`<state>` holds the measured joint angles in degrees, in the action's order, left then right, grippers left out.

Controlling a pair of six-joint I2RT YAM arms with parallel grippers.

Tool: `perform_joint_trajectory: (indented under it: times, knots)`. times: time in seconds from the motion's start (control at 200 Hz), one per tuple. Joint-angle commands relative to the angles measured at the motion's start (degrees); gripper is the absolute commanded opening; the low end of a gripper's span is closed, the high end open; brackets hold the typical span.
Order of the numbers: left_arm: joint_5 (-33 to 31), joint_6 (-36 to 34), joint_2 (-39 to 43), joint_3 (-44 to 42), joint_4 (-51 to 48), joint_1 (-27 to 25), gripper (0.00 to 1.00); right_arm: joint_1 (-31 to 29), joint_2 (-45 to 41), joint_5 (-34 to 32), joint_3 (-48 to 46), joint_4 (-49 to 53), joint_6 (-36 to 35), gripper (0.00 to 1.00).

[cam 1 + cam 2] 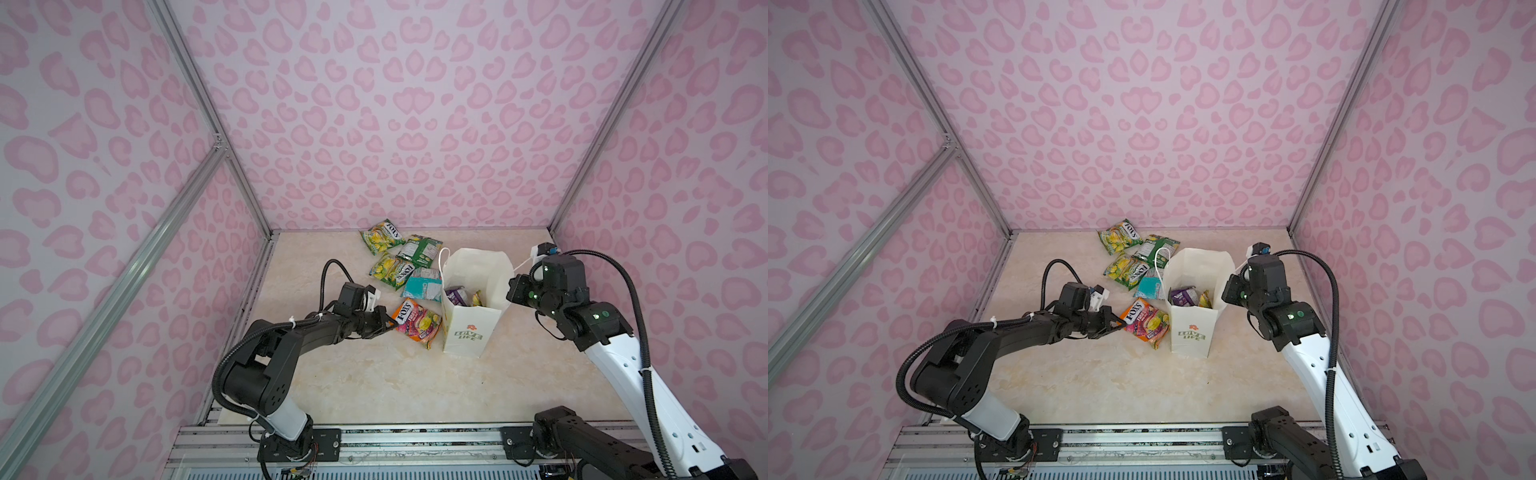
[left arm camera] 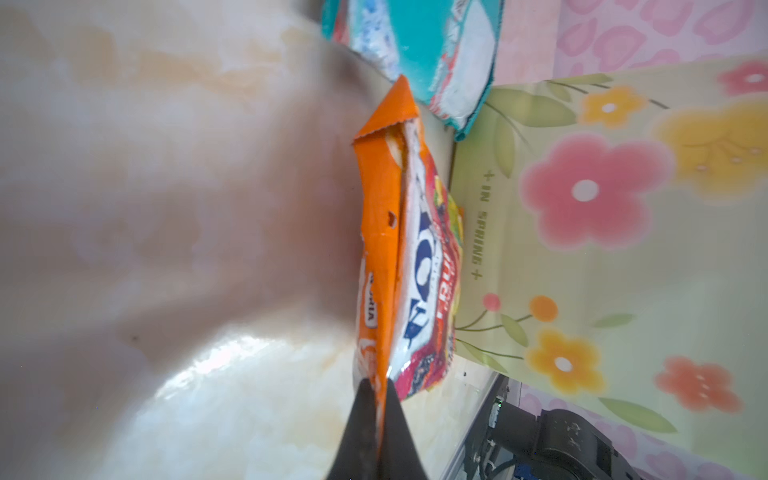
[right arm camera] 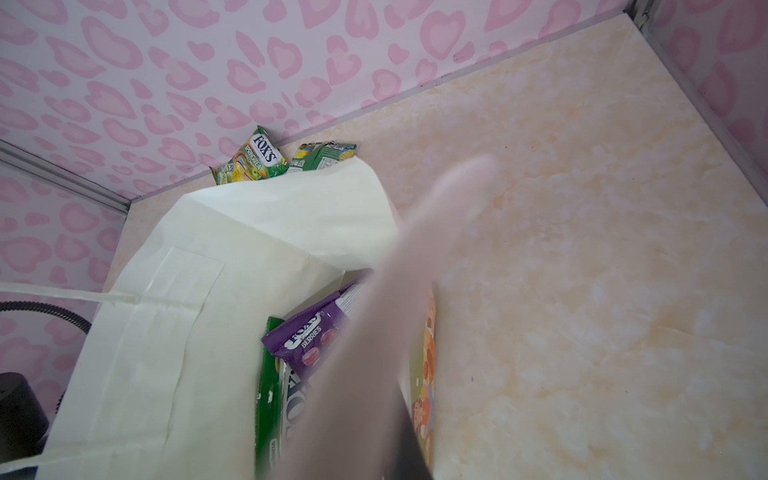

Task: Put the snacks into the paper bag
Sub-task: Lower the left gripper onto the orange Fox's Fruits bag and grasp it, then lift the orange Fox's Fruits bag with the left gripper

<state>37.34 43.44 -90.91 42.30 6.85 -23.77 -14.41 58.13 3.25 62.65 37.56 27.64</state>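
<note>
The white paper bag [image 1: 465, 332] [image 1: 1192, 332] stands open in both top views, with a purple snack [image 1: 457, 296] [image 3: 307, 336] and a green one [image 3: 270, 395] inside. My right gripper [image 1: 510, 293] [image 3: 390, 424] is shut on the bag's right rim. My left gripper [image 1: 388, 326] [image 2: 376, 386] is shut on the edge of the orange-pink FOX'S packet [image 1: 417, 322] [image 2: 411, 266], which lies just left of the bag. Beyond it on the table lie a teal-white packet [image 1: 424, 286], two green-yellow FOX'S packets [image 1: 392, 270] [image 1: 382, 236] and a dark green one [image 1: 419, 249].
Pink patterned walls [image 1: 374, 124] with metal frame rails close in the marble-look table [image 1: 374, 386] at the back and on both sides. The bag's flowered side [image 2: 582, 249] stands close beside the held packet. A cord handle [image 1: 441, 259] rises at the bag's left rim.
</note>
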Motion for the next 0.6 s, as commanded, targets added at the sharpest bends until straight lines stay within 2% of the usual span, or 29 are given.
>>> perform_joint_trajectory:
  times: [0.0,0.37,0.475,0.595]
  knots:
    - [-0.42,-1.01,4.30,1.65,-3.03,-0.05,0.04,0.00,0.23,-0.18,-0.14,0.15,-0.04,0.00]
    - [-8.34,-5.84,16.45,6.53,-16.88,-0.05,0.04,0.00,0.22,0.18,-0.12,-0.03,0.03,0.00]
    - [-11.05,-7.49,17.55,8.39,-20.98,-0.05,0.04,-0.02,0.38,0.40,-0.16,-0.37,0.10,0.00]
    - [-10.94,-8.29,18.72,11.11,-23.65,-0.05,0.04,-0.15,0.58,0.71,-0.08,-0.82,0.26,0.00]
